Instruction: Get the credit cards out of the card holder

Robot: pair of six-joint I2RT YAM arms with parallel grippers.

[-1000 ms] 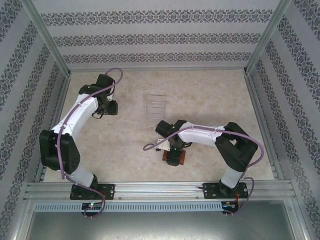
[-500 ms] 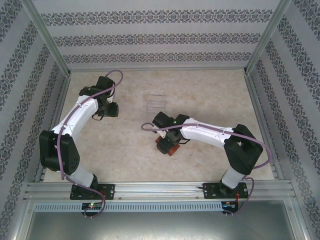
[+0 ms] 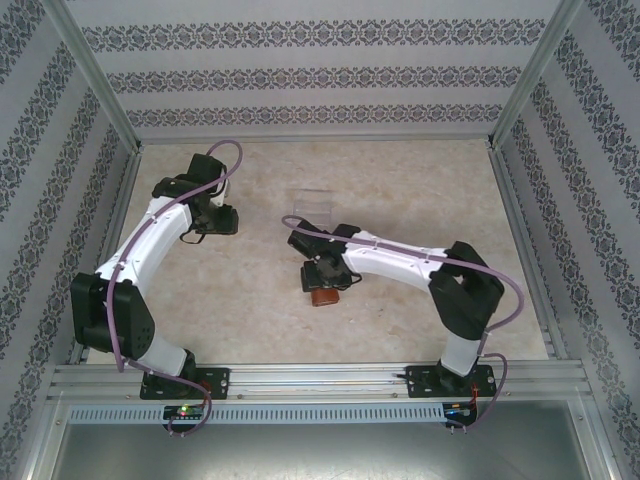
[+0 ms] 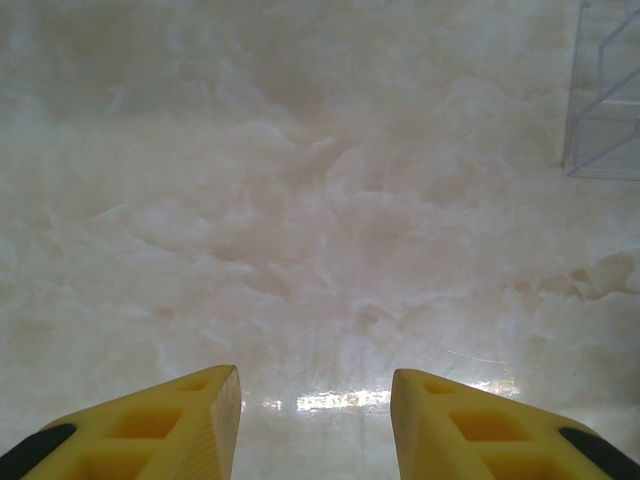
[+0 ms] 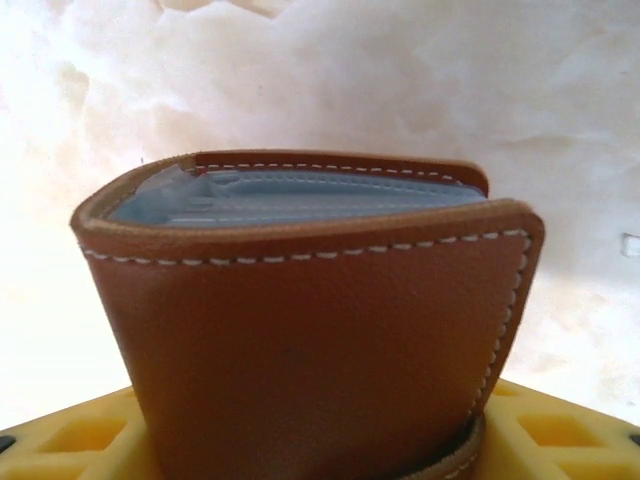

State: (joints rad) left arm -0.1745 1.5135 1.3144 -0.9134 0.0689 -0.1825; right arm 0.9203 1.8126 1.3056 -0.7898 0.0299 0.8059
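The right gripper (image 3: 322,283) is clamping the brown card holder (image 5: 310,340) between its yellow fingers (image 5: 70,440). The wallet is standing folded above them, with its grey-blue inside peeking out along the top edge. Gripper and wallet are hanging over the middle of the pale marbled table (image 3: 420,190), in front of a clear plastic rack (image 3: 312,203). Off to the left, the left gripper (image 4: 315,420) is hovering with its fingers spread, holding nothing. Striped patterned wallpaper (image 3: 320,75) is closing in the room on three sides.

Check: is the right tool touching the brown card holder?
Touching. The right wrist view shows the card holder pressed between the fingers of the right tool.
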